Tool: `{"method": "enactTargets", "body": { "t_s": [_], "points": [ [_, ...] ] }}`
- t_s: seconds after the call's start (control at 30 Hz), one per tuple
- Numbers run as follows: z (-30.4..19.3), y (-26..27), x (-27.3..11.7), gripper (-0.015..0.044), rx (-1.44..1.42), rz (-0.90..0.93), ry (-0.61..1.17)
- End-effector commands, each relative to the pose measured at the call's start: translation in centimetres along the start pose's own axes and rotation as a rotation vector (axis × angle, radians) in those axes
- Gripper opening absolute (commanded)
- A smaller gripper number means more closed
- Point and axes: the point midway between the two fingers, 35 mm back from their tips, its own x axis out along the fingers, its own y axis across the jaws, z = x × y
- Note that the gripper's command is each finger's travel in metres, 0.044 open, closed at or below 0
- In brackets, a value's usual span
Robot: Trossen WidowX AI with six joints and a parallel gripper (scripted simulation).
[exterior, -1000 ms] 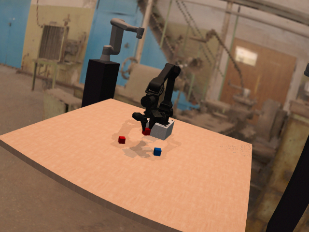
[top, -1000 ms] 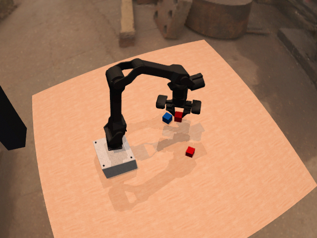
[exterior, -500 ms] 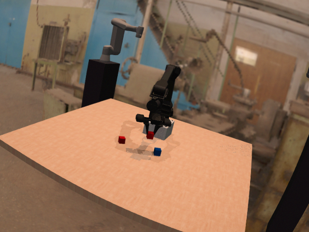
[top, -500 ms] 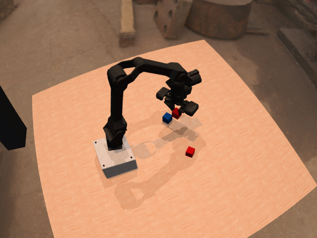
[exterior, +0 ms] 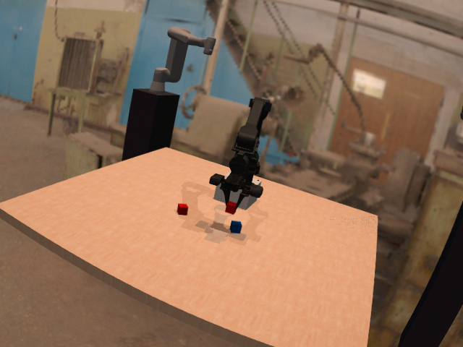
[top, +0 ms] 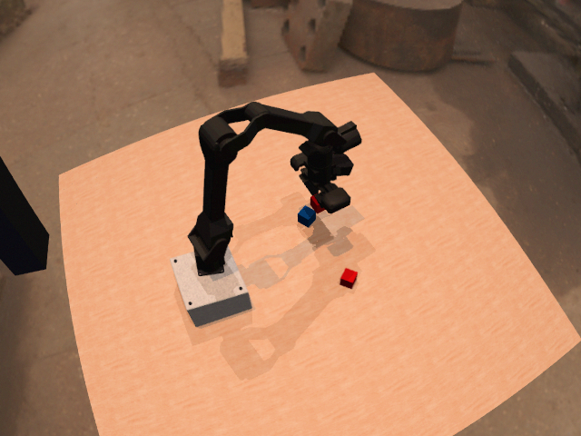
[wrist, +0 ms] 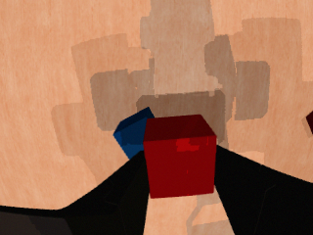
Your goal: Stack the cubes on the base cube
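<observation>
The blue base cube (top: 306,216) (exterior: 235,227) (wrist: 131,134) sits on the table; in the wrist view the held cube and a finger hide part of it. My gripper (top: 317,202) (exterior: 231,205) (wrist: 178,156) is shut on a red cube (top: 315,204) (exterior: 231,207) (wrist: 180,162). That cube is in the air, higher than the blue cube and close to it in all views, and looks apart from it. The other red cube (top: 349,278) (exterior: 182,209) (wrist: 310,122) lies on the table away from both, at the right edge of the wrist view. Nothing rests on the blue cube.
The arm stands on a grey base block (top: 213,286) on the wooden table (top: 398,338) (exterior: 299,269). A dark pillar (top: 21,234) stands beyond the table's left edge in the top view. Another arm on a black pedestal (exterior: 149,126) stands behind the table in the exterior view.
</observation>
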Motion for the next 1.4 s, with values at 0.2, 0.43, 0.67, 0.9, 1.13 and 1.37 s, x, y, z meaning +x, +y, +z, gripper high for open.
{"method": "enactTargets", "body": {
  "t_s": [0.2, 0.43, 0.67, 0.9, 1.13, 1.37],
  "points": [
    [-0.2, 1.7, 1.1, 0.0105, 0.262, -0.004, 0.010],
    [-0.2, 2.4, 1.4, 0.0105, 0.360, -0.004, 0.009],
    [-0.2, 2.4, 1.4, 0.0105, 0.360, -0.004, 0.009],
    [-0.2, 2.3, 2.7, 0.0105, 0.363, -0.004, 0.009],
    [-0.2, 2.3, 4.0, 0.0105, 0.365, -0.004, 0.009],
    [-0.2, 2.3, 4.0, 0.0105, 0.365, -0.004, 0.009]
  ]
}}
